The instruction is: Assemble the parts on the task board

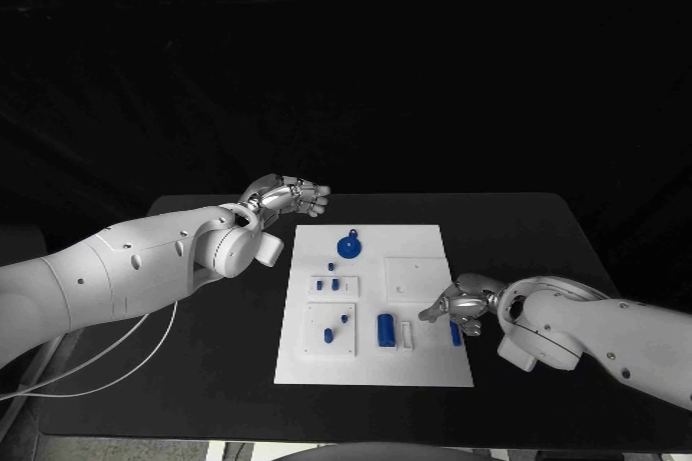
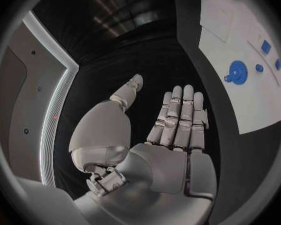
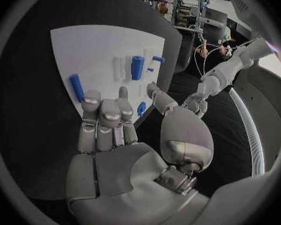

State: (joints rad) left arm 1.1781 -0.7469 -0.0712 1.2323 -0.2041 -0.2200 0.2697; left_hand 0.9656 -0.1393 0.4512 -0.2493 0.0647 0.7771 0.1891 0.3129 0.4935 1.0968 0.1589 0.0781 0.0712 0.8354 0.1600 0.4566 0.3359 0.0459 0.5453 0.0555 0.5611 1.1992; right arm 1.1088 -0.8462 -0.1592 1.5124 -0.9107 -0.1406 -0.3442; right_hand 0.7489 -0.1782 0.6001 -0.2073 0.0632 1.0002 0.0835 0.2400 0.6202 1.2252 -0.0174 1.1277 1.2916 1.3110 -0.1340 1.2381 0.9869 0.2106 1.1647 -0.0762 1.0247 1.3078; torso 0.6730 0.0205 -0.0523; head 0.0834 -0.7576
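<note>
Task board [image 1: 418,281] lies on black table [image 1: 216,381]; left hand [image 1: 289,195] and right hand [image 1: 462,306] both empty, fingers apart.

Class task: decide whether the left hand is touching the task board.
Apart. In the left wrist view the left hand is open, and bare black table lies between its fingertips and the edge of the task board.

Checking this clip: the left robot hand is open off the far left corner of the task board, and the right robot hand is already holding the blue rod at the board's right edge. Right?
Not quite. The right robot hand holds nothing: in the right wrist view its fingers are bent and the blue rod lies apart on the task board. The rest stands: the left robot hand is open off the board's far left corner.
</note>
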